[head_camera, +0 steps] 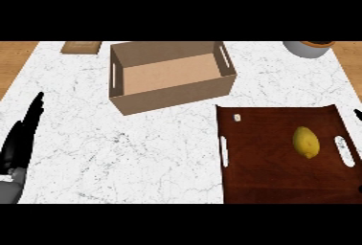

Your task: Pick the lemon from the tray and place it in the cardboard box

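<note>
**Lemon lies on the tray, box stands open**

The lemon (305, 141) is a smooth, bright yellow oval, slightly pointed at both ends, lying lengthwise on the right half of the dark brown tray (262, 167), just left of the tray's right handle slot. The open cardboard box (170, 76) stands on the white marbled surface (127, 148), up and to the left of the tray, apart from it. The left hand (21, 139) rests at the left edge, its fingers straight and holding nothing. At the right edge a small black tip shows; the right hand's fingers cannot be judged.
</note>
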